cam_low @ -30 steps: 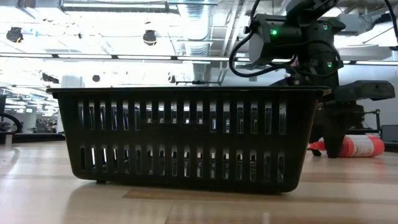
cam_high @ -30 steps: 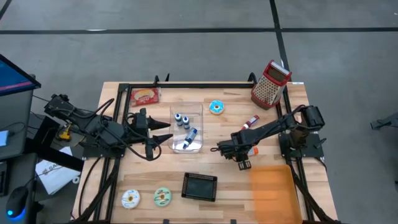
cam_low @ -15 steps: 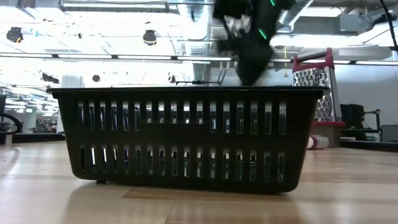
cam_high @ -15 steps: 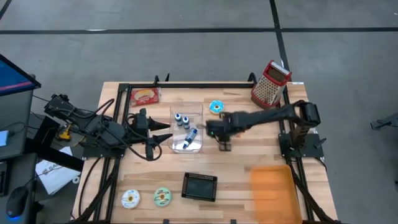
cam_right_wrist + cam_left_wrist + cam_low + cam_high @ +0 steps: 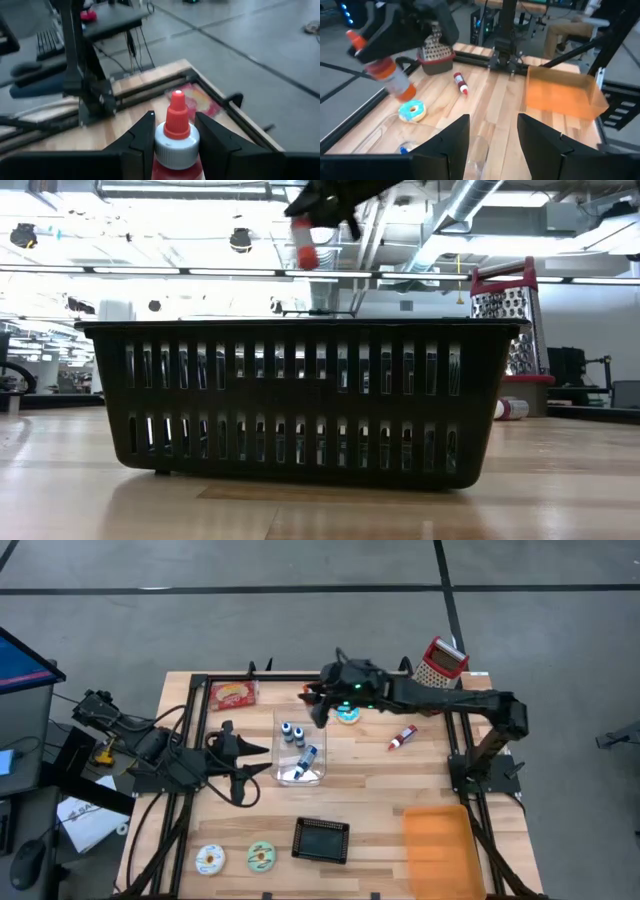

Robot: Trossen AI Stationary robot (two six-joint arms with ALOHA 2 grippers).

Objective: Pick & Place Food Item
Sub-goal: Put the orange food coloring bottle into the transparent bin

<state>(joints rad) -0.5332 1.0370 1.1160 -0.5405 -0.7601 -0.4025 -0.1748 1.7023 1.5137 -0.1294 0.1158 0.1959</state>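
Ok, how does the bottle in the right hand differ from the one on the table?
The held bottle is in the air, gripped by the right hand; the table bottle lies flat, untouched. The held bottle is near the blue donut; the table bottle nearer the grater. Both red.

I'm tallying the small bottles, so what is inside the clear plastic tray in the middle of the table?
The clear plastic tray holds three small blue-capped bottles, two standing, one lying. Nothing covers it; the right gripper, shut on a red-capped bottle, hangs beside its far edge.
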